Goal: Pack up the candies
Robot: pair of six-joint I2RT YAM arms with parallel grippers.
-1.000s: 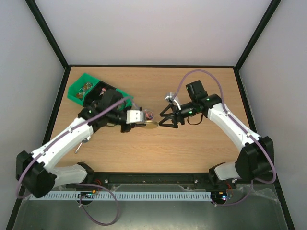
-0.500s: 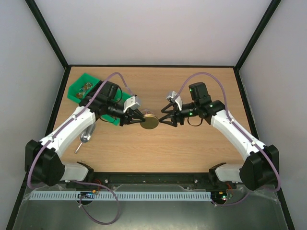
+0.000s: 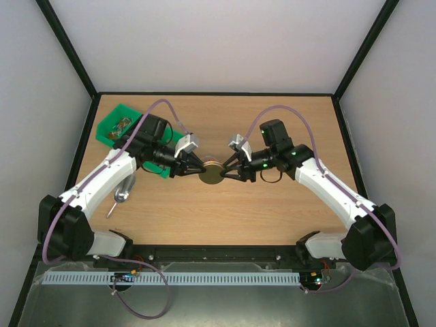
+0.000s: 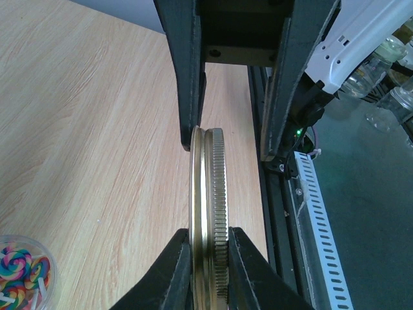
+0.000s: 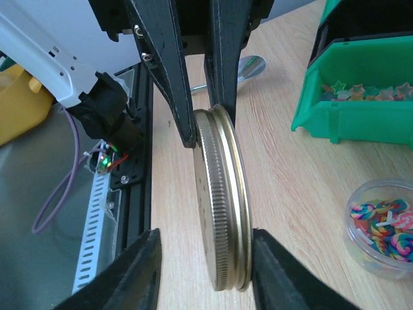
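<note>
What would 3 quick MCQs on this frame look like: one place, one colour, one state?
1. Where on the table is the green bin?
A. Far left corner
B. Far right corner
C. Near edge, centre

2. What colour is the lid?
A. White
B. Gold
C. Blue

3. How is the lid held?
A. Lying flat, untouched
B. On edge, pinched by the left fingers, with the right fingers straddling it, not yet clamped
C. Screwed onto a jar

Key:
1 A: the top view shows the bin at the far left of the table, behind the left arm.
2 B: both wrist views show a gold metal lid with a ribbed rim.
3 B: the left wrist view shows the left fingers tight on the rim, and the right wrist view shows a gap beside the lid.
</note>
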